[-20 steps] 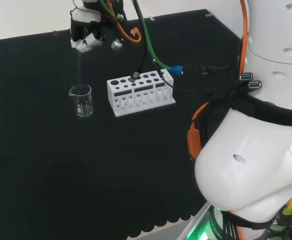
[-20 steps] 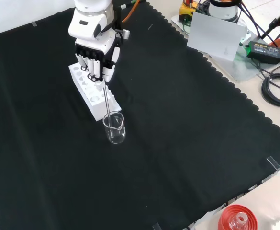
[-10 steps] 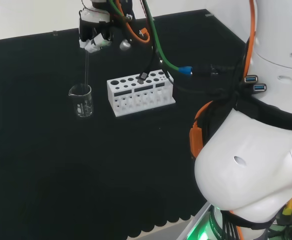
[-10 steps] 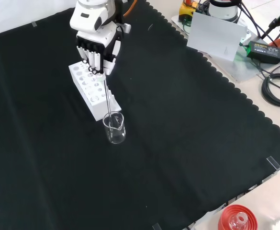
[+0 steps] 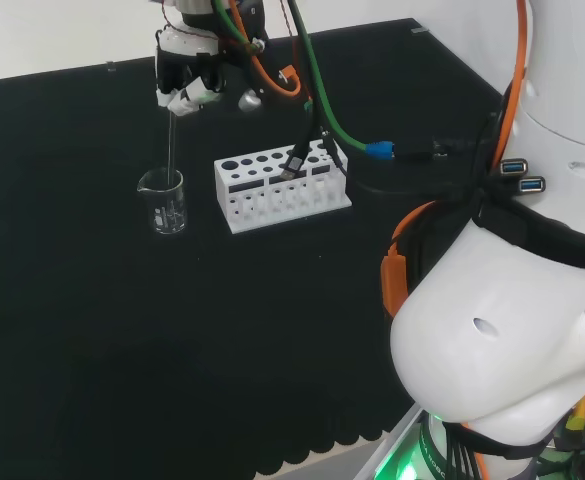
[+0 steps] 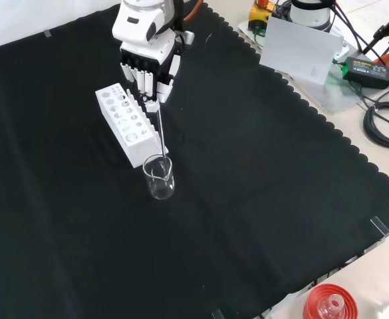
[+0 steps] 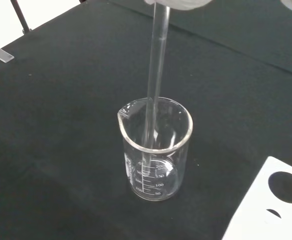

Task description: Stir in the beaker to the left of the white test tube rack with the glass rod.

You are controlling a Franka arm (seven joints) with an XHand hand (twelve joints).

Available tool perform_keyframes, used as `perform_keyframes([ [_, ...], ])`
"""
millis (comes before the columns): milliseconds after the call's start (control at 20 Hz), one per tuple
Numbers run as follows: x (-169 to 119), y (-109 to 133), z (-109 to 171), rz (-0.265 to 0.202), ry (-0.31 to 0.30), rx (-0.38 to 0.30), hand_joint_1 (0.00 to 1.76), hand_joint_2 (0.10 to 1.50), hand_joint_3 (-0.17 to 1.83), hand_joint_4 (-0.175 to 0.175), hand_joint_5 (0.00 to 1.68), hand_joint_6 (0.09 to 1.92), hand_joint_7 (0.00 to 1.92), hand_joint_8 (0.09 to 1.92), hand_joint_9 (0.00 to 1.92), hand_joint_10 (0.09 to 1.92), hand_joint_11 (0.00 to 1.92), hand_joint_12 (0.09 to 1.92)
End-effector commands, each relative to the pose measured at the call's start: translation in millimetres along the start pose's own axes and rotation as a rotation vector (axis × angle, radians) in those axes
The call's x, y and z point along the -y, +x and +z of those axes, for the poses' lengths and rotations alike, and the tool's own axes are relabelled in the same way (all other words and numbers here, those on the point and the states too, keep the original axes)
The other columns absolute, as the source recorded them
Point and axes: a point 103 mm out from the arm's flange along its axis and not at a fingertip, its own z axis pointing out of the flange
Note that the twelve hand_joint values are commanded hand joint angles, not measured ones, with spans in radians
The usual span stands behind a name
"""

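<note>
Compared with a second ago, the hand (image 6: 147, 63) has slid toward the top right in the front view, from over the rack's far end to just past its right side, so the glass rod (image 6: 161, 133) now slants more steeply. In the head view the hand (image 5: 187, 85) sits a touch right of where it was. The beaker and the rack haven't budged.

Going near to far in the front view: closest to the camera is a red ribbed stand (image 6: 330, 302) with some clear glass on it, down at about 5 o'clock on the cloth's edge, well apart from everything else. Next comes the beaker (image 6: 159, 178), upright on the black cloth (image 6: 260, 199), just beside the near end of the white test tube rack (image 6: 129, 123). The rack runs off toward 11 o'clock from the beaker. The rod rises out of the beaker toward 12 o'clock, leaning slightly, with its lower end inside the glass; the wrist view shows the rod (image 7: 154, 90) passing down through the beaker's mouth (image 7: 155, 150) near its middle. I can't see any liquid in it.

Farthest back is the hand, fingers curled down and pinched on the rod's top end.
</note>
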Motion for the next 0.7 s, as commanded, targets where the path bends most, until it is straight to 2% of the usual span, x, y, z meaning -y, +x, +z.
perform_keyframes([
  [50,-20.7,17.3,4.5,-0.027,0.022,-0.004,1.33,1.05,-0.17,-0.175,1.41,0.09,1.4,0.57,1.75,0.48,1.61,0.71],
  [250,-32.7,12.1,9.1,-0.034,0.024,-0.011,1.33,1.05,-0.17,-0.175,1.41,0.09,1.4,0.57,1.75,0.48,1.61,0.71],
  [450,-40.3,-5.1,11.3,-0.032,0.024,-0.014,1.33,1.05,-0.17,-0.175,1.41,0.09,1.4,0.57,1.75,0.48,1.61,0.71],
  [700,-38.3,-32.3,9.2,-0.006,0.017,-0.006,1.33,1.05,-0.17,-0.175,1.41,0.09,1.4,0.57,1.75,0.48,1.61,0.71],
])
